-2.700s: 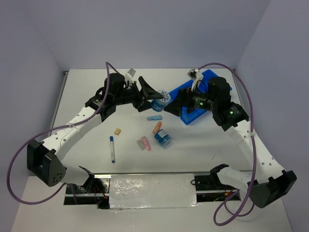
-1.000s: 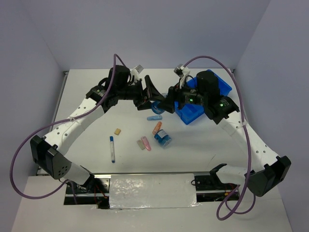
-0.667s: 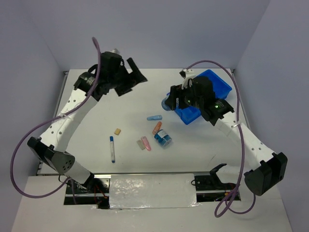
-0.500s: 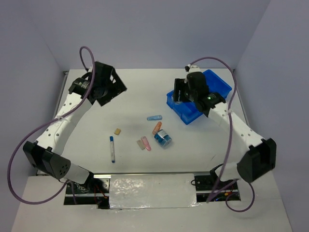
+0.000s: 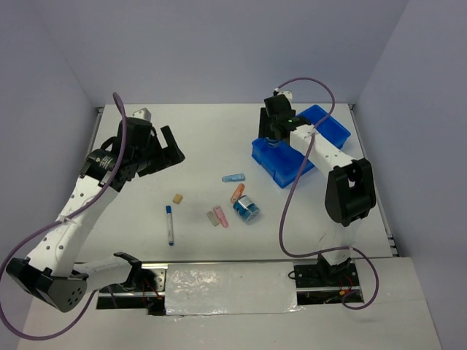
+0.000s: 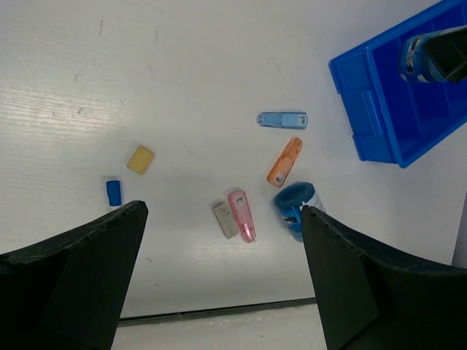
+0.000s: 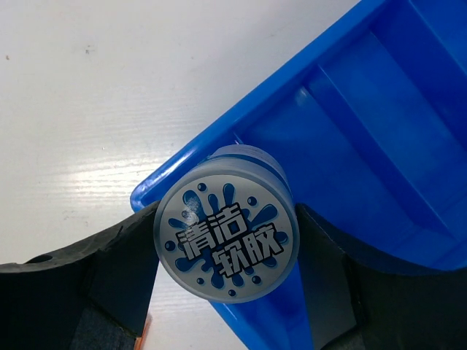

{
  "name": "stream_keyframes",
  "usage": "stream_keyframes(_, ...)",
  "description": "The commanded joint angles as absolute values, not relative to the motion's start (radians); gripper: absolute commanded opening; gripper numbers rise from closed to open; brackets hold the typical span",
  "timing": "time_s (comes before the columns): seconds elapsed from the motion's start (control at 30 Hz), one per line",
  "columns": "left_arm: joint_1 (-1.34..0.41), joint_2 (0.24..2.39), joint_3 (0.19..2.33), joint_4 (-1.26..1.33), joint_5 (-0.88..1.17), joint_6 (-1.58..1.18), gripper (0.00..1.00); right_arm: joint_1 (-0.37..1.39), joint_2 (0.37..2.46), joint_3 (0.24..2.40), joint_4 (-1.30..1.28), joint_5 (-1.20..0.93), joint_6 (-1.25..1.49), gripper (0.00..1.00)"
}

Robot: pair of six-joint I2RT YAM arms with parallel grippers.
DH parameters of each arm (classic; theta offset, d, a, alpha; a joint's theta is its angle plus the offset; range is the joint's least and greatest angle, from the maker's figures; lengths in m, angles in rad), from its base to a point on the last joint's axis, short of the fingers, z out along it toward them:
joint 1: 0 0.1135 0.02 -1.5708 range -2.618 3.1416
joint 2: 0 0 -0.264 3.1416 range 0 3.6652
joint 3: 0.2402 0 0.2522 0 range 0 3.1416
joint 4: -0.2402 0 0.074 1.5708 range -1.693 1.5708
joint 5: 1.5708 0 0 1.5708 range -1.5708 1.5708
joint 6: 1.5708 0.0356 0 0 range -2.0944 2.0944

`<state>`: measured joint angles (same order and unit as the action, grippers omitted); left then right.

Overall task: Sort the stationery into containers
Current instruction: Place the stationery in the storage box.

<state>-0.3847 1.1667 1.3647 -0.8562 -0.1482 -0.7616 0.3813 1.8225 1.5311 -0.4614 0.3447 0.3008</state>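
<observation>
The bright blue rectangular plastic tray (image 5: 283, 166) lies by the far right corner of the worktop (image 5: 197, 124), its long axis slanting from the middle towards that corner. The right gripper (image 5: 273, 135) is clenched on a round clear blue box with a white patterned face (image 7: 226, 232), right over the rim at the tray's left end. The face looks up at the wrist and the body points down into the tray. The left gripper (image 6: 222, 211) hangs released, jaws wide, above the left half. Bare worktop stretches from there to the tray along the far edge. Nearer the middle of the near edge lie a second blue box (image 5: 246, 210), a blue-white pen (image 5: 170, 224) pointing near-to-far, and a blue slim piece (image 5: 233, 177) lying left-to-right.
</observation>
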Motion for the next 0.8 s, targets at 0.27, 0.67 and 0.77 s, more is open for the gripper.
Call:
stream_keyframes(0.27, -0.388, 1.095, 1.312, -0.864, -0.134, -0.675, 0.99, 0.376, 1.827, 1.54, -0.43, 0.367, 0.371, 0.31)
stream_keyframes(0.67, -0.388, 1.167, 1.336, -0.847, -0.081, -0.637, 0.99, 0.368, 1.832, 1.543, -0.457, 0.318, 0.39, 0.62)
stream_keyframes(0.77, -0.388, 1.187, 1.336, -0.841, -0.068, -0.632, 0.99, 0.364, 1.83, 1.537, -0.465, 0.313, 0.387, 0.7)
